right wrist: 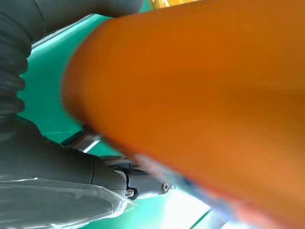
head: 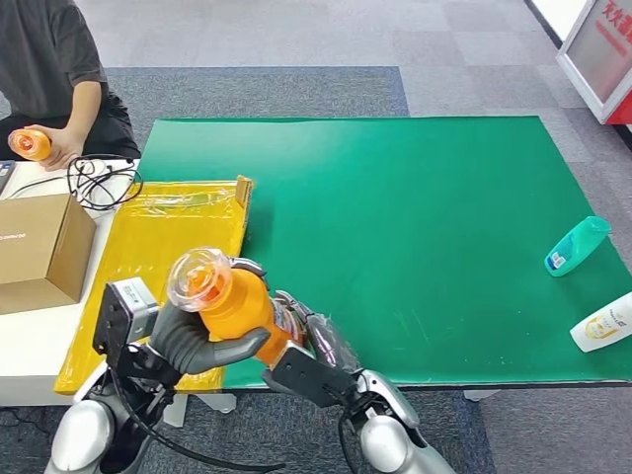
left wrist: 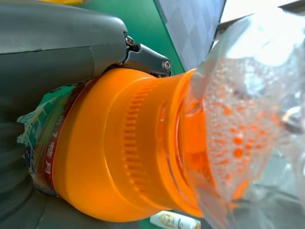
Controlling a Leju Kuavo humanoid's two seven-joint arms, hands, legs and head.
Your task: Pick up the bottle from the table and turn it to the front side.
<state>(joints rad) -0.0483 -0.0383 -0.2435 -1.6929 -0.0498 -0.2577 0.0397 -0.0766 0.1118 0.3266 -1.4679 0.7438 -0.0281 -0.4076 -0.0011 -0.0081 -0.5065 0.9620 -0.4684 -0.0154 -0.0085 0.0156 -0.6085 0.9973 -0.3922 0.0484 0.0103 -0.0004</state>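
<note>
Green mat [head: 418, 217] over a table, grey carpet beyond. Orange bottle [head: 235, 301] lifted above the near left edge, long axis tilted, clear cap end up and left. Gripped by left hand [head: 196, 341] around the body, right hand [head: 313, 341] at the base. Label [left wrist: 43, 143] readable from left wrist, blurred from right.

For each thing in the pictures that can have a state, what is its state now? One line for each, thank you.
orange bottle: lifted off the table, lying tilted, held by both hands.
left hand: grips the bottle from below.
right hand: holds the bottle's other end.
teal bottle: lying on its side on the green mat.
white bottle: lying on the mat's edge.
cardboard box: closed.
person's hand: holds another orange bottle.
</note>
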